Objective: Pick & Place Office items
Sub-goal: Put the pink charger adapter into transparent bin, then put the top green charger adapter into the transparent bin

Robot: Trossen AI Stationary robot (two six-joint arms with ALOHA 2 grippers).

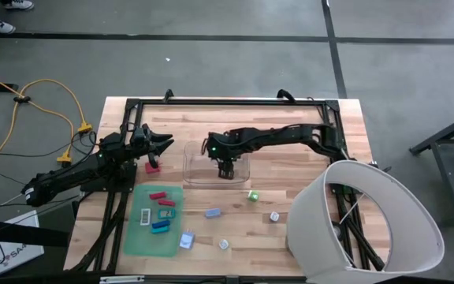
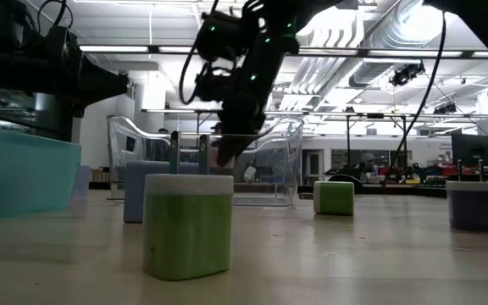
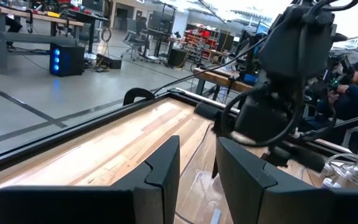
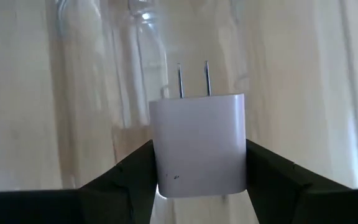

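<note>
Looking past the right gripper (image 4: 199,163), we saw its two fingers clamped on the sides of a white plug adapter (image 4: 199,144), prongs pointing away from the wrist. In the high view that gripper (image 1: 225,169) hung over the clear bin (image 1: 195,175). The left gripper (image 1: 164,144) waited beside the bin with its fingers (image 3: 160,177) slightly apart and empty, above a red piece (image 1: 152,166). Other office items (image 1: 212,212) lay scattered nearby, several on the green mat (image 1: 136,237).
</note>
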